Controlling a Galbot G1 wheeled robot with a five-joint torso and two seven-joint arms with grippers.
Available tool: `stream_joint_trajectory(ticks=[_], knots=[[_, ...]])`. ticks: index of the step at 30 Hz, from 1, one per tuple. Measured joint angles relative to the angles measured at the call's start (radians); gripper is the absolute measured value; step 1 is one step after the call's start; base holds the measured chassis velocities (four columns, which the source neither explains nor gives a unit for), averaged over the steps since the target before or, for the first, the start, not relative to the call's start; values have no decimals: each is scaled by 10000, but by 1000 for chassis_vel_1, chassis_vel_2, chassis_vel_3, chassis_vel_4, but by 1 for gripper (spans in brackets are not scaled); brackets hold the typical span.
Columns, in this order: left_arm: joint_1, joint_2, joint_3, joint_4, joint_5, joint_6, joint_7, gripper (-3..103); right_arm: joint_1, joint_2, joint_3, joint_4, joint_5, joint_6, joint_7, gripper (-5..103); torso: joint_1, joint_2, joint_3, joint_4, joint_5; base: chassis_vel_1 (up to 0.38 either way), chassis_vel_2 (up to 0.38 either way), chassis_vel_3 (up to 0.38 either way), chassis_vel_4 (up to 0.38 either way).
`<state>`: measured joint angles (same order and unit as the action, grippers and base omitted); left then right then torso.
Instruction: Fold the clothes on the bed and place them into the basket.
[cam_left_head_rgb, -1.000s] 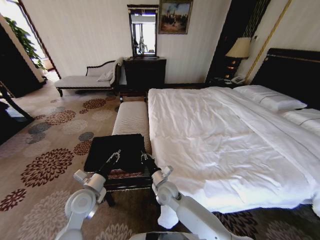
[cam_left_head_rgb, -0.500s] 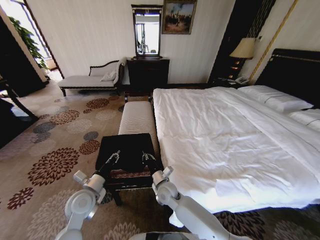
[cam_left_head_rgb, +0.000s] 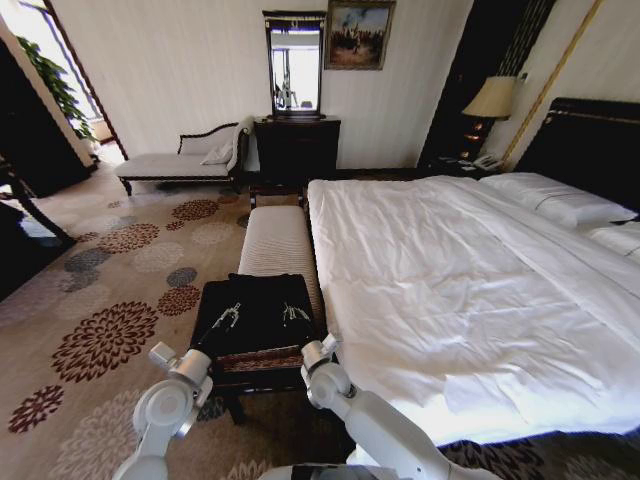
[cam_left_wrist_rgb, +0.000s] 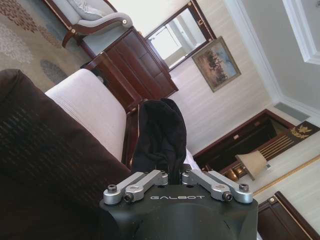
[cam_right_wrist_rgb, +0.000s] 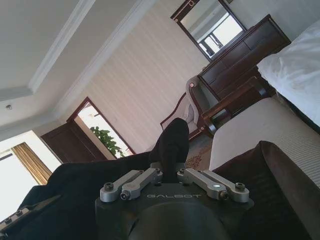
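T-shirt (cam_left_head_rgb: 262, 312), black, lies bunched over the basket (cam_left_head_rgb: 262, 355) at the near end of the striped bench (cam_left_head_rgb: 272, 240), just beside the bed (cam_left_head_rgb: 470, 290). Head view: left hand (cam_left_head_rgb: 232, 313) and right hand (cam_left_head_rgb: 293, 313) both down on the cloth, side by side.
Left wrist view: left hand (cam_left_wrist_rgb: 171, 176) clamped on a fold of T-shirt (cam_left_wrist_rgb: 160, 135).
Right wrist view: right hand (cam_right_wrist_rgb: 168, 169) pinching black cloth (cam_right_wrist_rgb: 172, 142); basket rim (cam_right_wrist_rgb: 265, 185) alongside.
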<state>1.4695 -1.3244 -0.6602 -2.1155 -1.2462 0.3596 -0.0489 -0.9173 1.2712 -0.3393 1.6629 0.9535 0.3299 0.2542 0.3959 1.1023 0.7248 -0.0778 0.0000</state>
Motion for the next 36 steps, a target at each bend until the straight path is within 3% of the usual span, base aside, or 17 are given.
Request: stream_joint_trajectory(ticks=[8, 22, 32, 36], knots=[[-232, 4, 168, 665, 228, -52, 66, 7, 105, -15, -61, -110, -123, -160, 152, 7, 16, -5, 5, -1, -1, -102, 79, 106, -86], [-1107, 225, 463, 2398, 1365, -418, 207, 7, 651, 268, -454, -1117, -243, -490, 446, 7, 8, -2, 3, -2, -2, 6, -5, -8, 5], [-1171, 95, 599, 2660, 1470, -500, 210, 7, 885, 391, -648, -1411, -245, -497, 472, 7, -1, 0, 0, 0, -1, 0, 0, 0, 0], [-1228, 107, 712, 2815, 1937, -651, 93, 7, 882, 403, -653, -1507, -342, -575, 558, 7, 0, -1, 0, 0, 0, 0, 0, 0, 0]])
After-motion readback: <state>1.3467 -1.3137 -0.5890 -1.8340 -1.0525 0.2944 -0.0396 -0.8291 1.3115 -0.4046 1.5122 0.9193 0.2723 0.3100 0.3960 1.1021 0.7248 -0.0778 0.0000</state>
